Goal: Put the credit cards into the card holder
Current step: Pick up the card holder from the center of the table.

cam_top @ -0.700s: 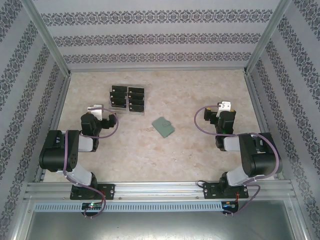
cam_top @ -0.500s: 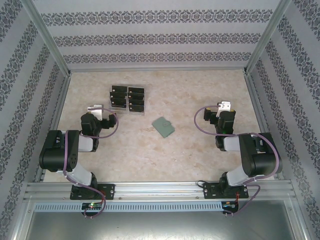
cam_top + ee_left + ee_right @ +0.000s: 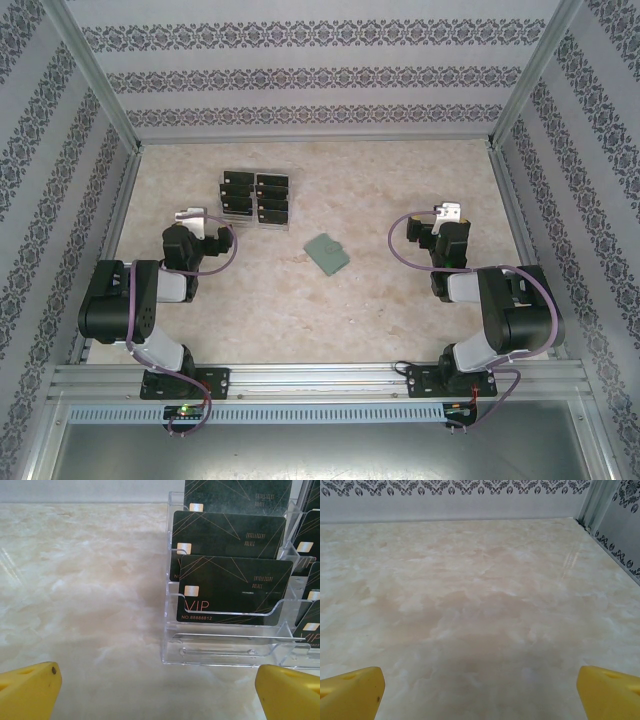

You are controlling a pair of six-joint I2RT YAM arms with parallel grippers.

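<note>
Tabletop of pale marbled beige [image 3: 300,320], walled in by patterned panels, carries the whole scene. The left gripper [image 3: 190,216] and the right gripper [image 3: 452,211] hover low, each on its own side, yellow-tipped jaws spread wide with nothing between them. Ahead and a little to the right of the left gripper stands a clear plastic tiered display tray [image 3: 225,652]. The small grey-green rectangular folding card holder [image 3: 326,253] lies flat, skewed and apparently shut, near the middle of the surface, between the two arms and well apart from both. The flat black rectangular credit cards [image 3: 235,587] (the nearest lettered "VIP") stand upright in the tray's tiers, none yet in the card holder.

Likely hazards from here: the light tray may tip or slide if a card is drawn out at an angle. A thin card could slip from the pads. The closed card holder may skate away unless one arm pins it during opening.
</note>
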